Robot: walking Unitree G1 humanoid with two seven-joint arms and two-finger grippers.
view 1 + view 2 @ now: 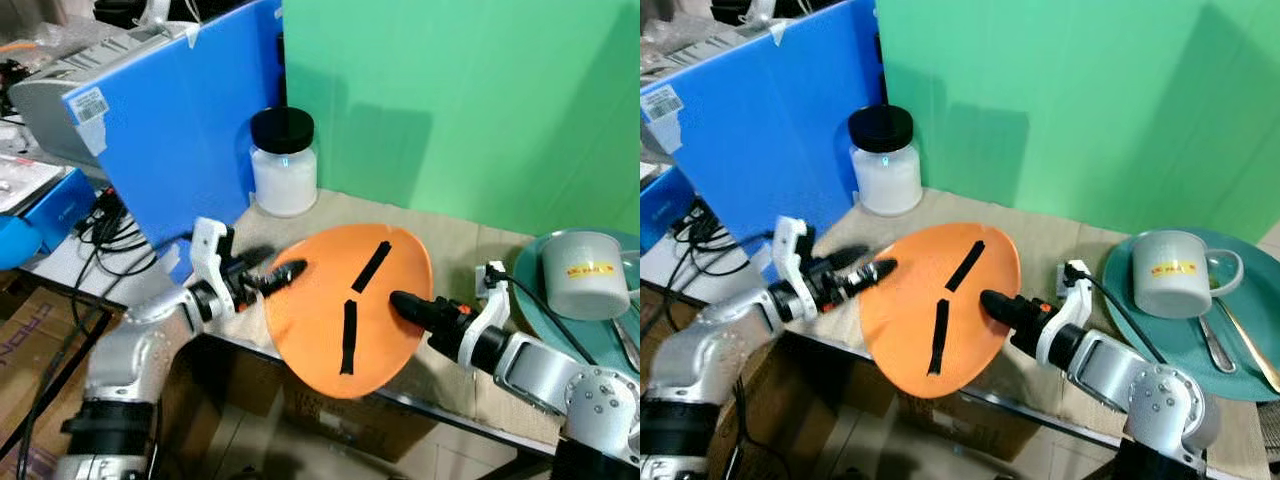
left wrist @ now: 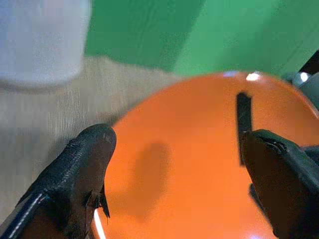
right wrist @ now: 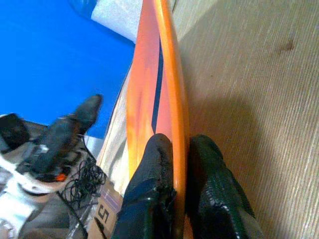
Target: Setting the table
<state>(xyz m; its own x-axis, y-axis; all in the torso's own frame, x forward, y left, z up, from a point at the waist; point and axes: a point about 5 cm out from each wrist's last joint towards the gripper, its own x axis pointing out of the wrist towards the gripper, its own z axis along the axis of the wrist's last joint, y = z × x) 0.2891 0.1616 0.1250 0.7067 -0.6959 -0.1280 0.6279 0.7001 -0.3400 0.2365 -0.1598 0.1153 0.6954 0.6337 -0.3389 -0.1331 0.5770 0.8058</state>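
Placing orange plate [image 1: 340, 300]: right gripper [image 3: 180, 164] pinches its rim, left gripper [image 1: 283, 272] open beside left edge; next, lift it away from left gripper

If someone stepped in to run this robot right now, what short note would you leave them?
Right tool: shut on the orange plate, pinching its rim and holding it tilted over the table's front edge.
Left tool: open, at the plate's opposite rim, not gripping.
White mug and spoon sit on the teal plate; a black-lidded jar stands at the back.
Left: lay the orange plate flat on the table.
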